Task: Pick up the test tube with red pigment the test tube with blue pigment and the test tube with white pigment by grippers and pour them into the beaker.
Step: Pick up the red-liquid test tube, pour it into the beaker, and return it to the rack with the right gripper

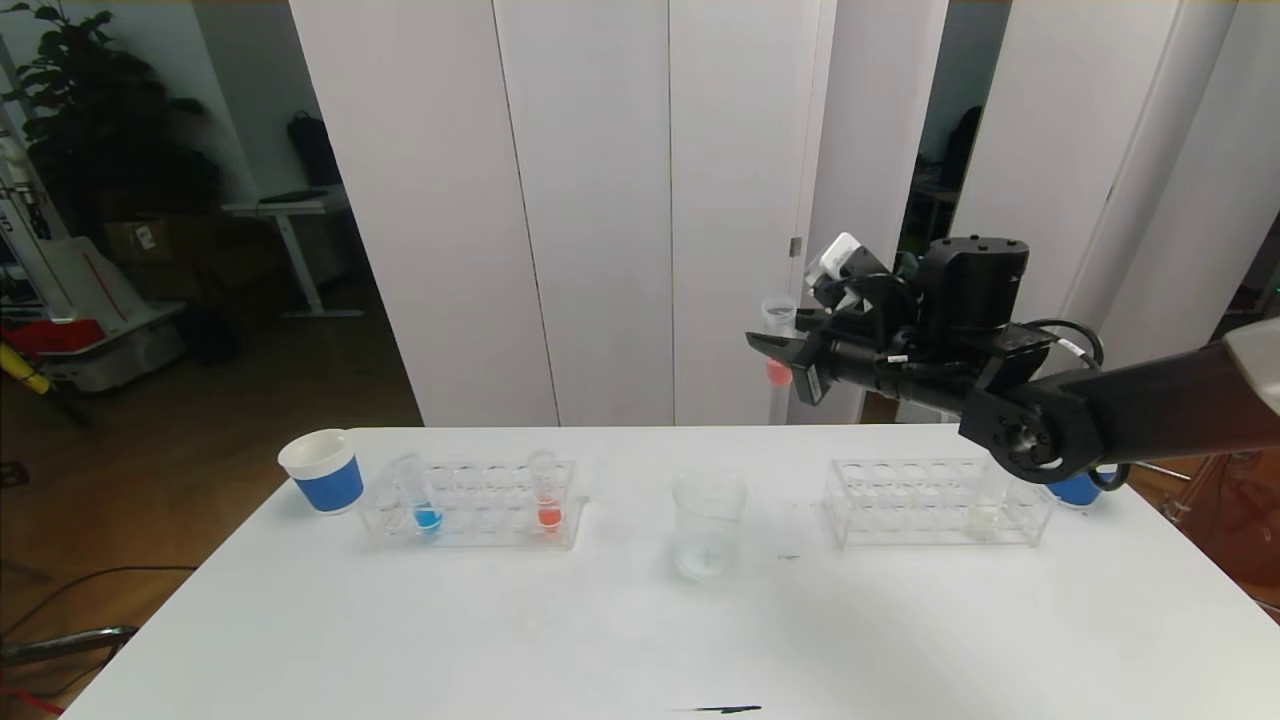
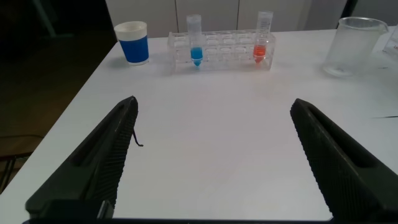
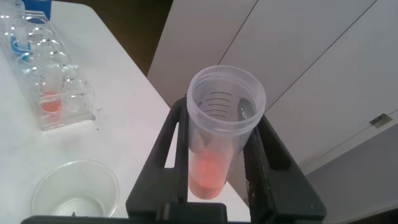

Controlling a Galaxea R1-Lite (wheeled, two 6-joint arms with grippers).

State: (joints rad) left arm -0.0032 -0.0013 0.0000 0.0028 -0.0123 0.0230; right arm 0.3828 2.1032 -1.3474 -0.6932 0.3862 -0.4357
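R gripper point(image 1: 775, 350): raised above and behind beaker point(image 1: 709, 525), clamped on upright red-pigment tube point(image 1: 778, 345).
L gripper point(image 2: 211, 155): jaws wide, empty, low over table point(image 1: 640, 620), near side of beaker.
Blue tube point(image 1: 425, 500): in rack point(image 1: 470, 505) left of beaker.
White tube point(image 1: 988, 505): in rack right of beaker.

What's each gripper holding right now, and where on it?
Right gripper: the red-pigment test tube, pinched mid-body, upright above the table. Left gripper: nothing.

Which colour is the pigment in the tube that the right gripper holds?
Red, clearest in the right wrist view: tube.
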